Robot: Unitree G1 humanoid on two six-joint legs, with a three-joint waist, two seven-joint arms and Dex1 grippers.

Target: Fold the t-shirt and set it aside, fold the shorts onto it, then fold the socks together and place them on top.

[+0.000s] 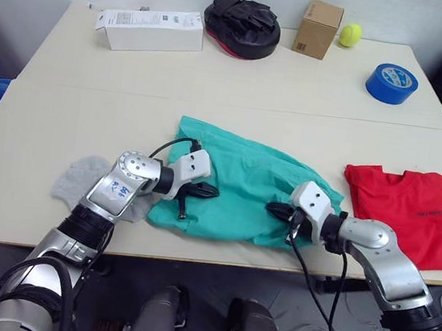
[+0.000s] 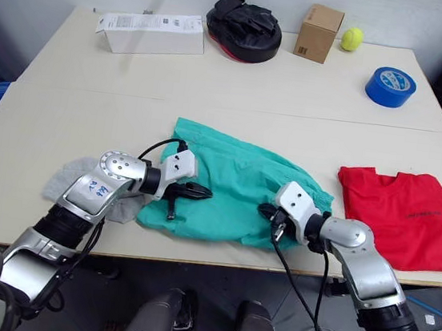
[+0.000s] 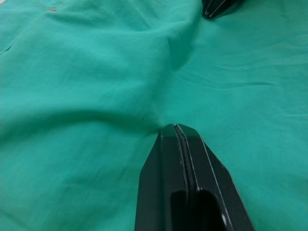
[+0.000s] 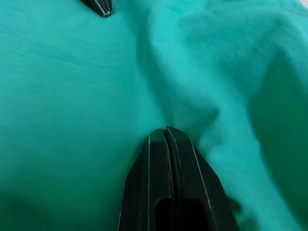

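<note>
1. Left eye view: shorts (image 1: 246, 189) lie rumpled at the table's (image 1: 239, 87) near-middle, close to the front edge. T-shirt (image 1: 405, 212) is folded to the right of the shorts, apart from them; a small line of print on its chest is too small to read. Socks (image 1: 80, 180) lie grey at the left, partly under the left forearm.
2. Same view: left gripper (image 1: 202, 190) sits on the shorts' left part, right gripper (image 1: 278, 210) on their right part, tips facing each other.
3. Far side of the table: white box (image 1: 150, 29) with printed text that is not legible, black padded mitt (image 1: 242, 24), cardboard box (image 1: 318, 28), yellow-green ball (image 1: 350, 34), blue tape roll (image 1: 392, 82) with an unreadable label. A blue handwritten mark on the left arm's shell can't be made out.
4. Right eye view: same layout, nothing more legible.
5. Left wrist view: black fingers (image 3: 166, 163) pressed together with a tuck of teal cloth drawn into the tips, clenched on the shorts. The other gripper's tip shows across the cloth.
6. Right wrist view: fingers (image 4: 154, 166) likewise closed tight, cloth puckering at the tips, pinching the shorts.
</note>
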